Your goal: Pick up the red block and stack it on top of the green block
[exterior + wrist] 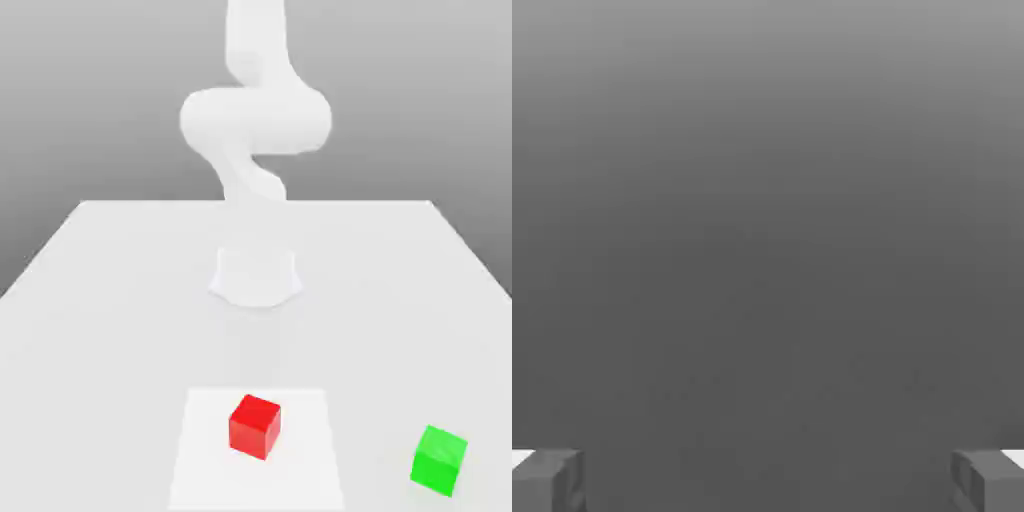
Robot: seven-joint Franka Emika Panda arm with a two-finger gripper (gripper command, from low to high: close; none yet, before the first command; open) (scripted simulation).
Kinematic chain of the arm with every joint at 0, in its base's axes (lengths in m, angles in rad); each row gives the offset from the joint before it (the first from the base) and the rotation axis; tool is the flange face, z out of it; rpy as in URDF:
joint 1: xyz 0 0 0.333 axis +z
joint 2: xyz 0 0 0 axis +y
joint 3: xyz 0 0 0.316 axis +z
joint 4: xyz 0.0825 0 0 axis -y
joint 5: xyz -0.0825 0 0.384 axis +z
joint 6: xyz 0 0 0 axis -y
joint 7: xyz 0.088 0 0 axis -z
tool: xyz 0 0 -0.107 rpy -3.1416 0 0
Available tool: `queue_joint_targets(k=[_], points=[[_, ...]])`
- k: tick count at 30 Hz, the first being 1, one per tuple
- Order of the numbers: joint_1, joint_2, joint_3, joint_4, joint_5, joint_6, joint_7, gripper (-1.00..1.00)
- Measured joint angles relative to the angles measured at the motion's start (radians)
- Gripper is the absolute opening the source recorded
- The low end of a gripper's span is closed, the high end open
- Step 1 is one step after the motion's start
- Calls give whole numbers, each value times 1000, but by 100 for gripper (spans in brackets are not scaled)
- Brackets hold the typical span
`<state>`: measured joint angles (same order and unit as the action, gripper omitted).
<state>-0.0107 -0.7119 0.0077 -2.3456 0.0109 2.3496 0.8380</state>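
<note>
The gripper (768,480) stands spread wide in the hand view, one grey fingertip (547,480) at each lower corner of the picture and nothing but plain grey surface between them; it pinches nothing. In the exterior view the white arm (255,120) rises from its round base (256,277) at the middle of the desk (100,300), bending over above it. The red block (254,426) sits on the desk near the front edge, on a lighter square patch (200,450), in line with the base. The green block (439,458) lies on the bare desk well apart from the red one, toward the exterior view's right and slightly nearer the front. Both blocks rest flat, each turned a little so that a corner faces the camera. Neither block touches the arm.
</note>
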Motion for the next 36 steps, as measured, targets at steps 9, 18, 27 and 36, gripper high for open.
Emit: queue_joint_targets(k=[9,18,27,36], points=[[-40,335,41,-171,26,188,155,0],[-62,662,64,-338,0,371,344,0],[-38,975,27,-352,-60,611,434,-100],[-46,920,37,-360,-53,565,430,-100]])
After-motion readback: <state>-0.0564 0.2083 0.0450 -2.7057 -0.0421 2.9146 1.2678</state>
